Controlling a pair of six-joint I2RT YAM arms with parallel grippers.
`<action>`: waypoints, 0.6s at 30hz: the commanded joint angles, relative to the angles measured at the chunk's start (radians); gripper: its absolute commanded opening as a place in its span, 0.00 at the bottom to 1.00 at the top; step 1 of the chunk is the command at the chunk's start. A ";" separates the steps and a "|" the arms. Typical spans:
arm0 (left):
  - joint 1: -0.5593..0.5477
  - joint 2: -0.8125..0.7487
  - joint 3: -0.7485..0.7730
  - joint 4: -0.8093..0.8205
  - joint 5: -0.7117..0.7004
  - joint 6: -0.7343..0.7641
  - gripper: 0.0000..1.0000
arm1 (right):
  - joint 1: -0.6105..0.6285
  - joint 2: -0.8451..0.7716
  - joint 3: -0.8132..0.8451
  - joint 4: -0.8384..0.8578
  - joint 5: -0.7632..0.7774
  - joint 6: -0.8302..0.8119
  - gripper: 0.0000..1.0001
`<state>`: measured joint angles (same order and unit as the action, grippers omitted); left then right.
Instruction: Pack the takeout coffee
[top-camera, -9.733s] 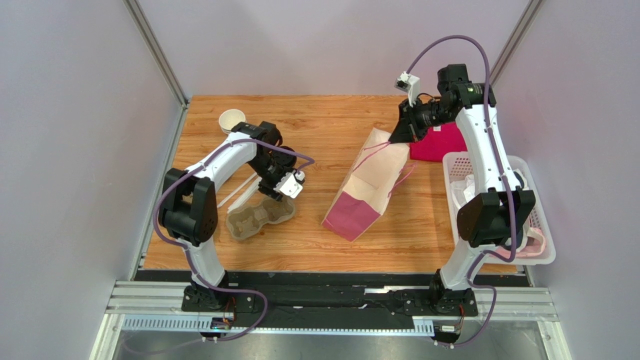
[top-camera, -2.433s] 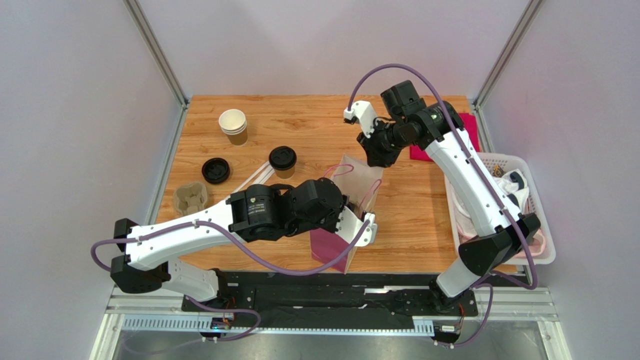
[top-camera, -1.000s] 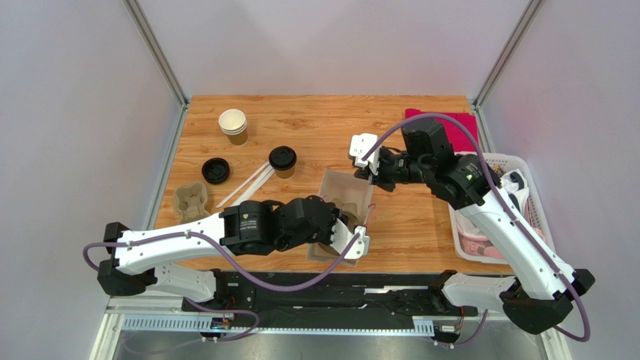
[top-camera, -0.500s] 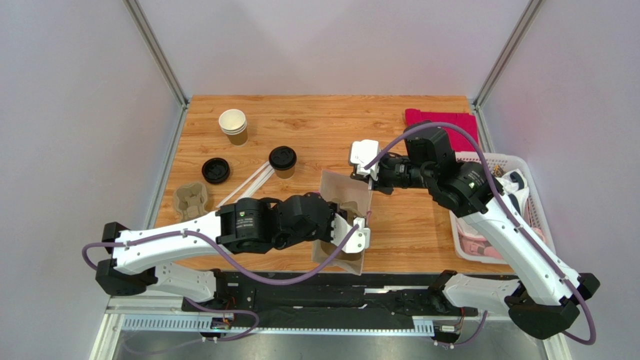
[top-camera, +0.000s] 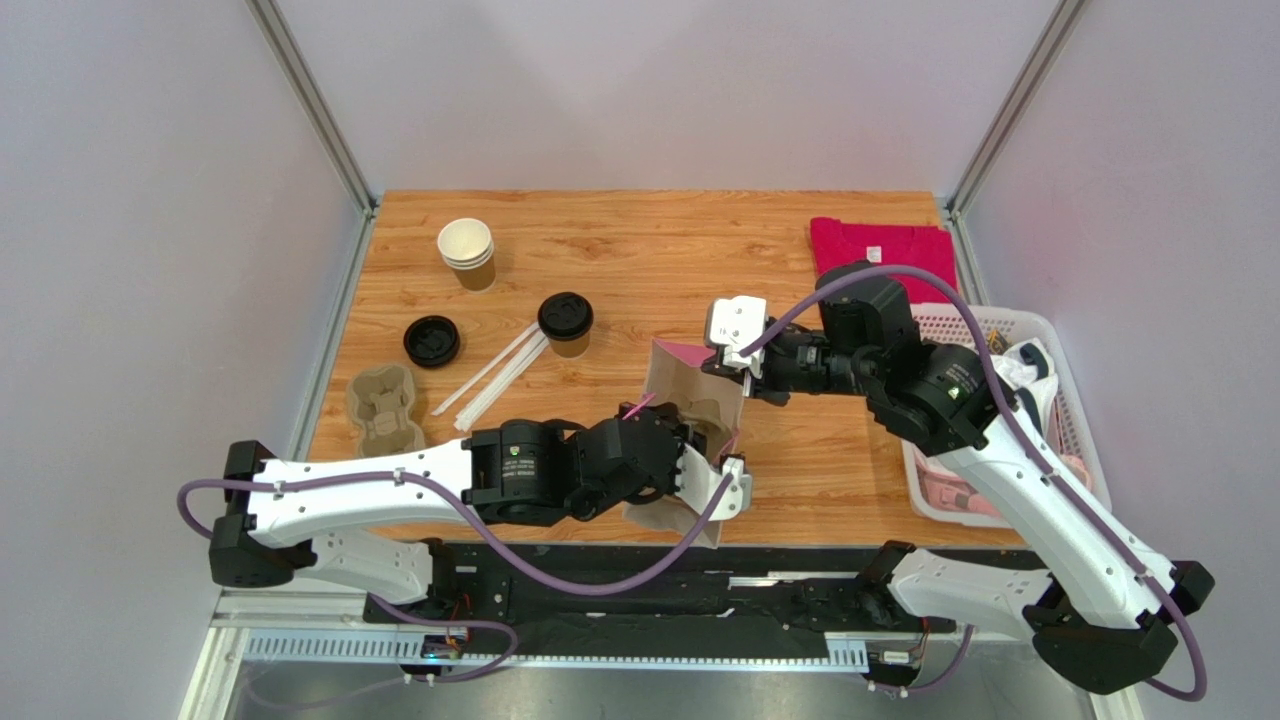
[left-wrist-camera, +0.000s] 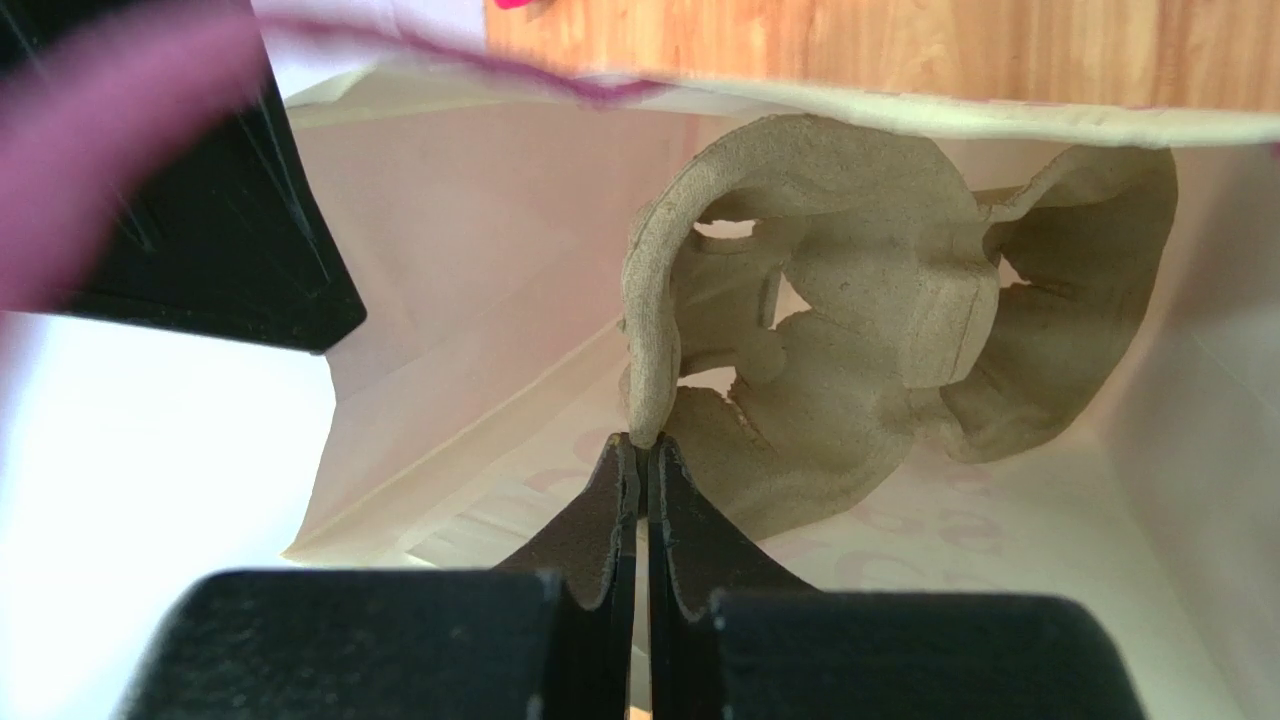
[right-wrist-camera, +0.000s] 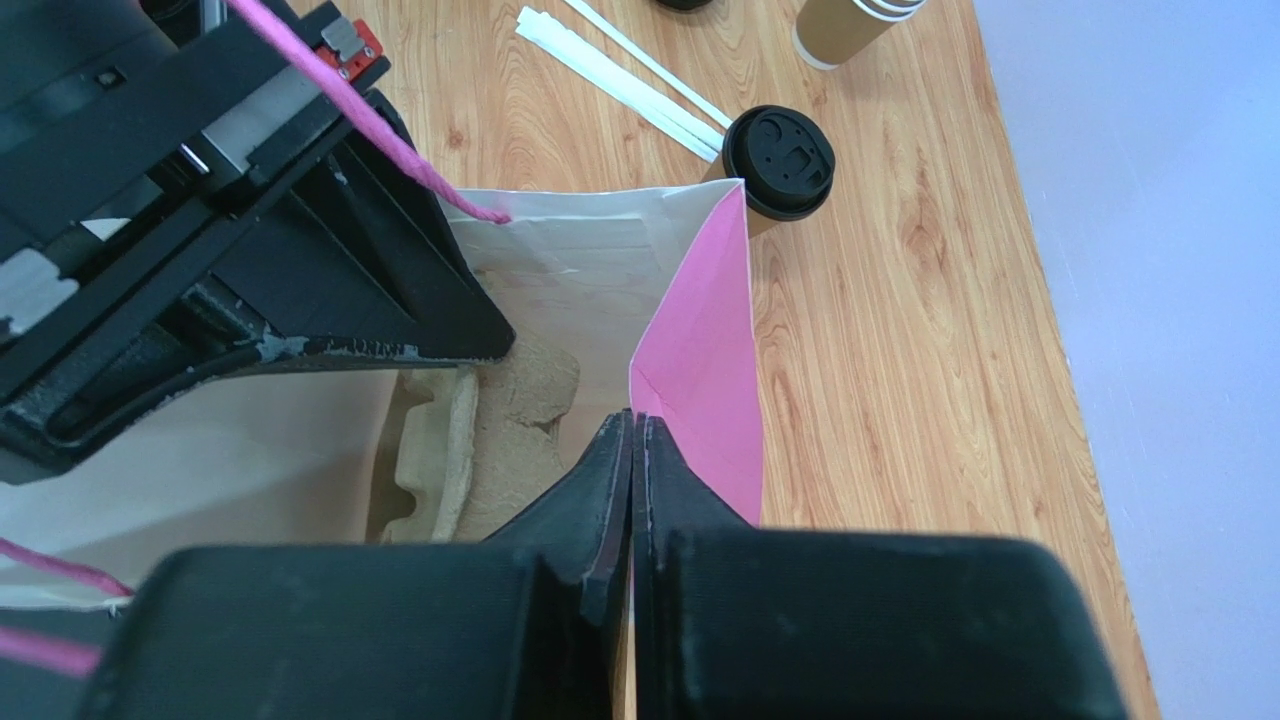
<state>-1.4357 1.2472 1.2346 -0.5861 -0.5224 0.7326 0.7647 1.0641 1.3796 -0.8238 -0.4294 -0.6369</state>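
Note:
The takeout coffee (top-camera: 567, 320), a brown cup with a black lid, stands on the table left of the bag, also seen in the right wrist view (right-wrist-camera: 781, 152). Neither gripper touches it. The cream paper bag (top-camera: 694, 393) with pink sides stands near the front edge. My left gripper (left-wrist-camera: 643, 447) is inside the bag (left-wrist-camera: 451, 360), shut on the rim of a grey pulp cup carrier (left-wrist-camera: 842, 345). My right gripper (top-camera: 747, 384) is shut on the bag's top edge (right-wrist-camera: 684, 338) at the pink side, holding the mouth open. From the right wrist, the carrier (right-wrist-camera: 504, 428) shows inside.
A stack of lidless paper cups (top-camera: 467, 251), a loose black lid (top-camera: 431, 341), white wrapped straws (top-camera: 493, 375) and a second pulp carrier (top-camera: 380, 410) lie at the left. A pink cloth (top-camera: 884, 248) and a white basket (top-camera: 1037, 338) are at the right.
My right gripper has drawn the bag's rim toward the near edge. My left arm has shifted nearer with the carrier still inside the bag. Both grippers are now shut.

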 joint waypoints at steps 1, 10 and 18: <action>-0.015 0.000 -0.037 0.120 -0.064 0.034 0.00 | 0.007 -0.027 -0.017 0.049 -0.029 0.036 0.00; -0.015 0.017 -0.101 0.147 -0.019 -0.009 0.00 | 0.005 -0.039 -0.062 0.077 -0.037 0.026 0.00; -0.009 0.046 -0.172 0.215 -0.008 -0.009 0.00 | 0.004 -0.041 -0.077 0.080 -0.037 0.025 0.00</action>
<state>-1.4460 1.2644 1.0916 -0.4316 -0.5514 0.7437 0.7647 1.0378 1.3212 -0.7704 -0.4534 -0.6319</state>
